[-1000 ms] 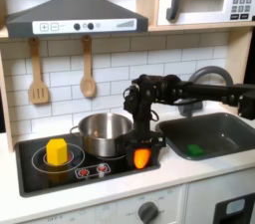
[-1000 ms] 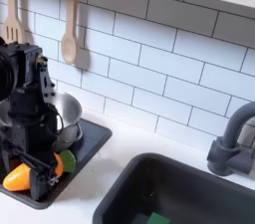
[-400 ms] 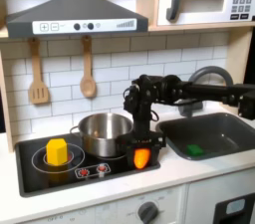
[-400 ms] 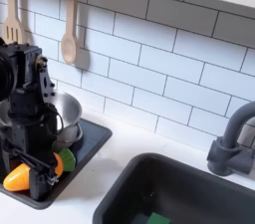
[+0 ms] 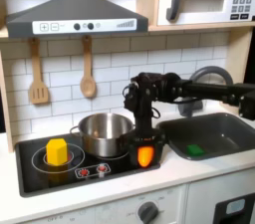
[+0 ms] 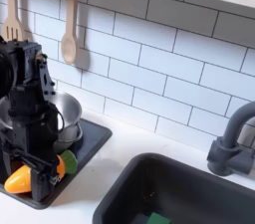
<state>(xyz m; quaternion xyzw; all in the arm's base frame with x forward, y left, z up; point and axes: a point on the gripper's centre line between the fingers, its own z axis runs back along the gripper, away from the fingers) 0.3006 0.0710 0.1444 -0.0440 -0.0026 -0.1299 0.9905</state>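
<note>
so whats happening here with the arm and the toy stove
A WidowX arm reaches over a toy kitchen and its gripper is closed on an orange carrot-like toy at the front right corner of the black stovetop. Whether the toy touches the stovetop is hard to tell. A metal pot sits just behind it and a yellow block stands on the left burner. To the first exterior view's right, the sink holds something green.

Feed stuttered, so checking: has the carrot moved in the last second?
Yes. In the first exterior view the carrot, in the pincer, shifted slightly right, away from the pot.
</note>
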